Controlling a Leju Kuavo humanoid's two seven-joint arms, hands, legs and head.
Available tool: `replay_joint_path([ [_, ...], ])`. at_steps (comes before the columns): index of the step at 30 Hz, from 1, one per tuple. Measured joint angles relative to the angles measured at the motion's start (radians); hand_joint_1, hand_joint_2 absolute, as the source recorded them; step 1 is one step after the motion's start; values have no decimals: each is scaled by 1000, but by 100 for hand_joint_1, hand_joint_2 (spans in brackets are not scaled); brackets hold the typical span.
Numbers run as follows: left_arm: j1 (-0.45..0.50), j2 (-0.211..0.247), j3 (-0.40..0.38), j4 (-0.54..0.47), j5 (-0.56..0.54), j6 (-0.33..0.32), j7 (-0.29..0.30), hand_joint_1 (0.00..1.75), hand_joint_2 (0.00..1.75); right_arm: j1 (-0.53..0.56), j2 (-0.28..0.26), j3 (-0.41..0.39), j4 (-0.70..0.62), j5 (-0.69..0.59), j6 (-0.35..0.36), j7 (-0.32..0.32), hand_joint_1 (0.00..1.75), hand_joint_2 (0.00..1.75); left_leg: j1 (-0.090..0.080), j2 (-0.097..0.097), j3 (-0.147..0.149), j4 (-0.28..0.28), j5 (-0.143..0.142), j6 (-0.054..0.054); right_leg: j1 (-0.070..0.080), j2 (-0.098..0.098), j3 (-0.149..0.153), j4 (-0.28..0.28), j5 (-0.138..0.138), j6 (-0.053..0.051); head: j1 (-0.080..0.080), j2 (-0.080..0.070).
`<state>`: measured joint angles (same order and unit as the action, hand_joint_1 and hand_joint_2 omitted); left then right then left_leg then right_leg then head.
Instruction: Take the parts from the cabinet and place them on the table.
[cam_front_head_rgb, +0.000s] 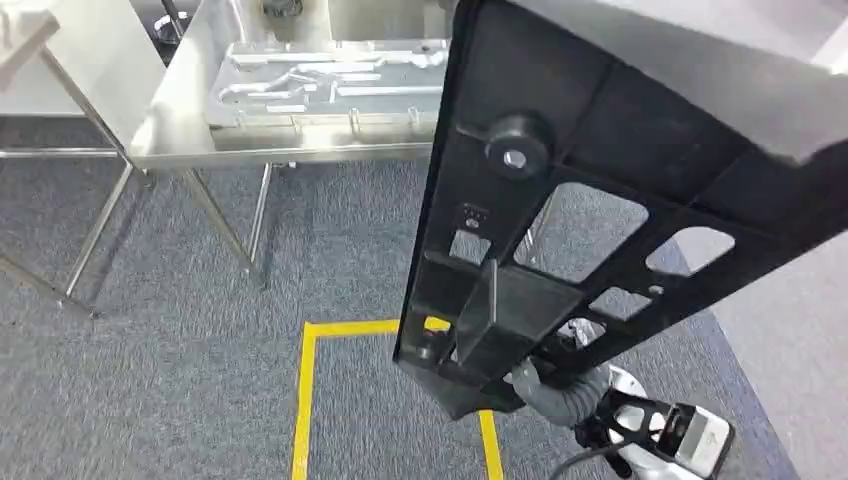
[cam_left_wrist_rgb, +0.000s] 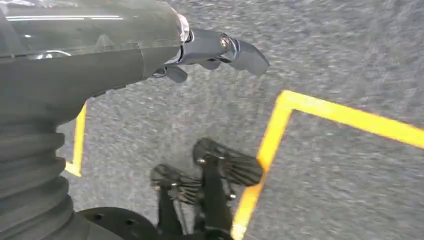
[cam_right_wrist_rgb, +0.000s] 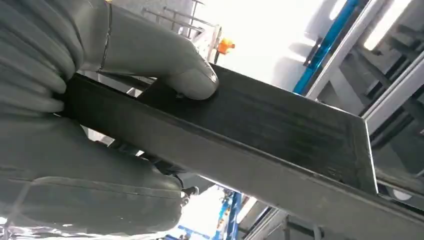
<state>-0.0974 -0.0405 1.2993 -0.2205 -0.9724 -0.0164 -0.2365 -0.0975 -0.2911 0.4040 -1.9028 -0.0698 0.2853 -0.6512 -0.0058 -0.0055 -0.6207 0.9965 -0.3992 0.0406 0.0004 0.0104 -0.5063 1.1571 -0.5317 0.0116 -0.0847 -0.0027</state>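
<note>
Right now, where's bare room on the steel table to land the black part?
The steel table already carries a grey moulded panel across most of its visible top. Bare metal runs as a strip along the near edge and the left end beside the panel. The black part, gripped by the right hand, hides the table's right end, so room there cannot be judged.
</note>
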Motion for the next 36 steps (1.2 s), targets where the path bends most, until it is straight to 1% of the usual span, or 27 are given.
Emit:
replay_joint_path([
  [1, 0, 0, 0, 0, 0, 0, 0, 0, 175, 0, 5, 0, 0, 0, 0, 0, 175, 175, 0, 0, 11, -3, -8, 1, -4, 0, -46, 60, -23, 3, 0, 0],
  [3, -1, 0, 0, 0, 0, 0, -2, 0, 175, 1, 6, -2, 2, 0, 0, 0, 175, 175, 1, -1, 34, -5, -29, 0, -15, -1, -123, 129, -113, 17, 0, 0],
  [4, 0, 0, 0, 0, 0, 0, -2, 0, 175, 1, 6, -2, 3, 0, 0, 0, 175, 175, 2, -2, 50, -5, -40, -2, -21, -2, -145, 128, -143, 23, 0, 0],
  [5, 1, 0, 0, 0, 0, 0, -2, 0, 175, 1, 6, -2, 5, 0, 0, 0, 175, 175, 4, -3, 67, -5, -53, -5, -26, -4, -151, 100, -141, 29, 0, 0],
  [6, 1, 0, 0, 0, 0, 0, -2, 0, 175, 1, 6, -2, 6, 0, 0, 0, 175, 175, 7, -3, 86, -4, -66, -9, -31, -6, -144, 44, -110, 35, 0, 0],
  [8, 0, 0, 0, 0, 0, 0, -2, 0, 175, 2, 6, -2, 8, 2, -1, 0, 175, 175, 11, -3, 116, -4, -89, -21, -41, -13, -118, -91, 41, 43, 0, 0],
  [9, -2, 2, 0, 0, 0, 0, -2, 0, 175, 2, 6, -2, 10, 3, -1, 0, 175, 175, 10, -3, 129, 1, -100, -29, -43, -25, -122, -136, 115, 42, 0, 0],
  [10, -4, 3, 0, 0, 0, 0, -1, 0, 175, 2, 6, -2, 13, 4, -1, 0, 175, 175, 9, -5, 129, -1, -109, -35, -36, -37, -117, -126, 83, 24, 1, 0],
  [11, -6, 3, 0, 0, 0, 0, -1, 0, 175, 7, 6, -4, 13, 4, -2, 0, 175, 175, 10, -2, 134, -2, -116, -45, -32, -30, -114, -133, 104, 13, -1, 0],
  [12, -5, 3, 0, 0, 0, 2, 0, 0, 175, 7, 5, -4, 14, 4, -2, 0, 175, 175, 12, 0, 137, 19, -105, -56, -32, -26, -114, -134, 106, 4, 0, 0],
  [14, -3, 2, 0, 0, 0, 2, 0, 0, 175, 4, 2, -6, 11, 4, -2, 0, 175, 175, 21, 2, 132, 40, -122, -61, -28, -24, -98, -139, 103, -14, 0, 0],
  [15, -6, 1, 0, 0, 0, 2, 0, 0, 175, 2, -2, -6, 8, 4, -2, 0, 175, 175, 21, 2, 115, 79, -149, -60, -25, -24, -97, -139, 100, -20, -1, 0],
  [17, -9, -1, 0, 0, 0, 2, 0, 0, 175, 3, -2, -6, 8, 4, -2, 0, 175, 175, 19, 2, 35, 224, -228, -60, -19, -23, -94, -139, 96, -27, 0, 0],
  [18, -9, -1, 0, 0, 0, 2, 0, 0, 175, 4, -2, -6, 8, 5, -2, 0, 175, 175, 18, 2, -6, 290, -253, -61, -14, -23, -93, -139, 93, -31, 0, 0],
  [19, -6, -1, 0, 0, 1, 2, 0, 0, 175, 4, -2, -6, 9, 7, -2, 0, 175, 175, 18, 2, -31, 319, -253, -62, -11, -22, -90, -138, 89, -33, 0, 0],
  [20, -3, -1, 0, 0, 3, 2, 0, 0, 175, 4, -2, -5, 10, 10, -2, 0, 175, 175, 17, 2, -33, 300, -231, -59, -8, -20, -87, -138, 87, -34, 0, 0],
  [21, -2, -1, 0, 0, 5, 1, 0, 0, 175, 4, -2, -5, 10, 11, -2, 0, 175, 175, 15, 2, -16, 242, -189, -52, -5, -18, -83, -138, 83, -34, 0, 0],
  [23, -2, -1, 0, 0, 6, -2, -1, 0, 175, 3, -2, -4, 9, 13, -2, 0, 175, 175, 4, 3, 47, 78, -96, -32, -3, -17, -74, -138, 78, -31, 0, 0],
  [24, -2, 2, 0, 0, 6, -2, -3, 0, 175, 2, -2, -4, 10, 13, -2, 0, 175, 175, -6, 1, 60, 28, -88, -21, -1, -17, -70, -135, 75, -27, 0, 0],
  [25, -3, 2, 0, 0, 5, -5, -3, 0, 175, 2, -2, -3, 10, 13, -5, 0, 175, 175, -8, -1, 59, 37, -149, -22, -3, -13, -71, -137, 74, -21, 0, 0],
  [28, 1, 2, 0, 0, 2, -5, -3, 0, 175, -1, -2, -2, 7, 12, -13, 0, 175, 175, -6, -2, 76, 6, -93, 2, -2, -11, -65, -122, 89, 0, 0, 0],
  [30, 0, 2, 0, 0, 1, -7, -3, 0, 175, -2, -2, -2, 5, 13, -13, 0, 175, 175, -1, -1, 96, 2, -81, 7, -7, -12, -77, -85, 57, 7, 0, 0],
  [32, -4, 2, 0, 0, 0, -8, -3, 0, 175, -1, 3, -2, 5, 13, -14, 0, 175, 175, -2, 0, 98, 3, -87, 10, -11, -11, -153, 51, -17, 15, 0, 0],
  [33, -4, 2, 0, 0, 0, -8, -4, 0, 175, 1, 3, -2, 5, 13, -14, 1, 175, 175, -2, -1, 98, 4, -90, 9, -13, -11, -195, 118, -39, 20, 0, 0],
  [34, -2, 2, 0, 0, 0, -8, -4, 0, 175, 4, 3, -2, 6, 13, -14, 1, 175, 175, -2, -2, 102, 4, -97, 8, -15, -11, -225, 157, -43, 21, 0, 0],
  [35, 1, 2, 0, 0, 0, -9, -4, 0, 175, 7, 3, -2, 6, 13, -14, 1, 175, 175, -1, -3, 110, 4, -103, 6, -17, -12, -234, 150, -25, 21, 0, 0],
  [36, 3, 2, 0, 0, 0, -10, -4, 0, 175, 8, 3, -1, 6, 13, -14, 0, 175, 175, -1, -4, 123, 4, -113, 3, -20, -12, -219, 99, 11, 20, 0, 0],
])
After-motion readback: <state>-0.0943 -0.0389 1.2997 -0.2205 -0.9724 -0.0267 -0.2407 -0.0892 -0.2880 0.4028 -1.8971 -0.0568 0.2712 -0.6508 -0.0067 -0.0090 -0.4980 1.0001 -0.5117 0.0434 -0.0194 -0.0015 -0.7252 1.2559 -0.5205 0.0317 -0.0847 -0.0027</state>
